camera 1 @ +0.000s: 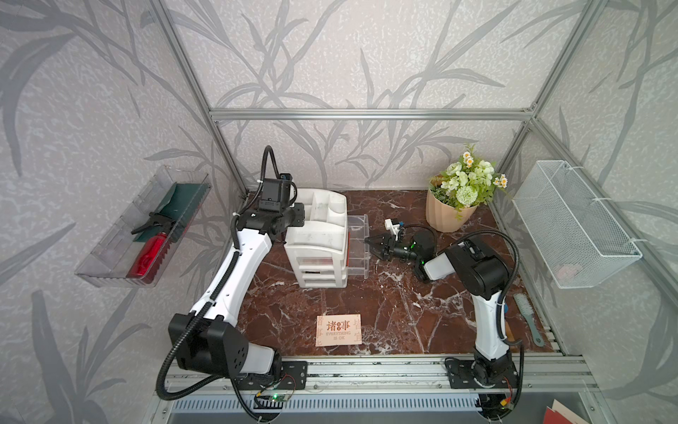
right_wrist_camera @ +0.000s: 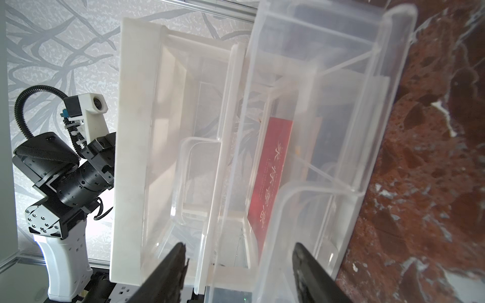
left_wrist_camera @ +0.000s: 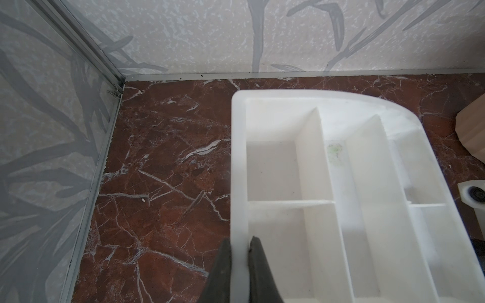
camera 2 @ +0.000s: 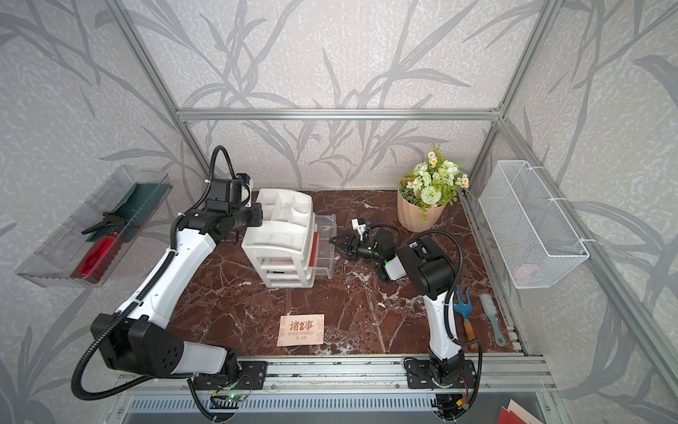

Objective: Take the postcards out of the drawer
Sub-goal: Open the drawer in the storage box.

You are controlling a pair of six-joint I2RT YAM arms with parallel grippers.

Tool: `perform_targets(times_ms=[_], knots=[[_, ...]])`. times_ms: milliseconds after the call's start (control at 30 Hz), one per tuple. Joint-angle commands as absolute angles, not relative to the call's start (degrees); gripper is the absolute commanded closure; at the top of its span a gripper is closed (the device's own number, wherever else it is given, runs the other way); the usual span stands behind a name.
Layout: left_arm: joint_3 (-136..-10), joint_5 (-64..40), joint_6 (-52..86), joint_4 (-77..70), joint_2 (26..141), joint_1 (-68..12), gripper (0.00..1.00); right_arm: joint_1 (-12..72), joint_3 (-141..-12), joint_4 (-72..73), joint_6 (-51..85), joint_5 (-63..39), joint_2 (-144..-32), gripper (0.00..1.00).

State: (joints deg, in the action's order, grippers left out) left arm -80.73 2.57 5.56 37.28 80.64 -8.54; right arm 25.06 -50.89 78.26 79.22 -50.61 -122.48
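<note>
A red-brown marble table [camera 1: 403, 312] sits inside leaf-patterned walls. At its middle stands a white organizer [camera 1: 315, 235], and the left gripper [left_wrist_camera: 241, 240] pinches its left rim. The organizer's clear drawer [camera 1: 357, 242] is pulled out to the right, with a red postcard [right_wrist_camera: 270, 173] inside. The right gripper [camera 1: 372, 246] is at the drawer's right end, jaws spread. A peach postcard [camera 1: 338, 329] lies flat near the front edge.
</note>
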Motion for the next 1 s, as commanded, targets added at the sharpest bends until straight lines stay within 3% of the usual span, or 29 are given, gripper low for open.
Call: perform_targets(times_ms=[0,967], knots=[[-79.7,5.6,3.5,40.1,79.0,-8.3,1.0,25.2,-51.8,80.5,79.1,-50.3,-121.6,0.39],[-79.5,5.7,3.5,39.9,79.8,-8.4,1.0,23.9,-51.4,80.5,79.6,-51.0,-119.4,0.56]])
